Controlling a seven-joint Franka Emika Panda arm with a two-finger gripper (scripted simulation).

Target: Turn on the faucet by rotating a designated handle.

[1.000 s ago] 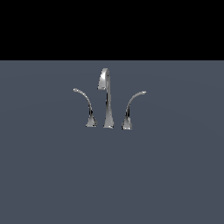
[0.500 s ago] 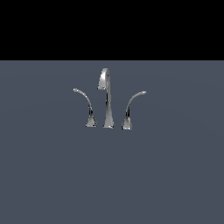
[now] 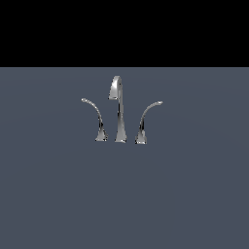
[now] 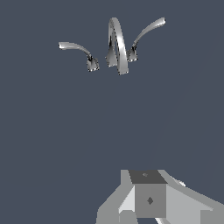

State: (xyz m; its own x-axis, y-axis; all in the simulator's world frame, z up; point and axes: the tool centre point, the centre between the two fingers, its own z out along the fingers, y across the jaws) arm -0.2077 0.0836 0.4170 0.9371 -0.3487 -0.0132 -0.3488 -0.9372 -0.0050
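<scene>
Faucet (image 3: 118,114) sits alone on the grey worktop (image 3: 124,194), three chrome pieces in a tight row, nothing touching them. Sweeping from the exterior view's left: first the handle (image 3: 95,116), flared base planted just beside the spout, stem arching outward to a blunt tip. Then the tall spout (image 3: 118,108), hooked at the top. Then the mirror lever (image 3: 146,119), arching off toward the exterior view's right.

No arm shows in the exterior view at all. The wrist view catches the same trio, handle (image 4: 81,51) included, well away from the grey gripper (image 4: 148,201) body at the frame's edge. The fingertips are out of shot, so I cannot tell whether the jaws are wide or narrow.

Now the hazards, as I judge them. Two near-identical levers flank that spout, so picking the wrong one is the obvious slip. The bases crowd together, and a low approach could knock the spout instead. That stem looks slick and thin; a push near the tip may slide off, and a long approach leaves room for drift.
</scene>
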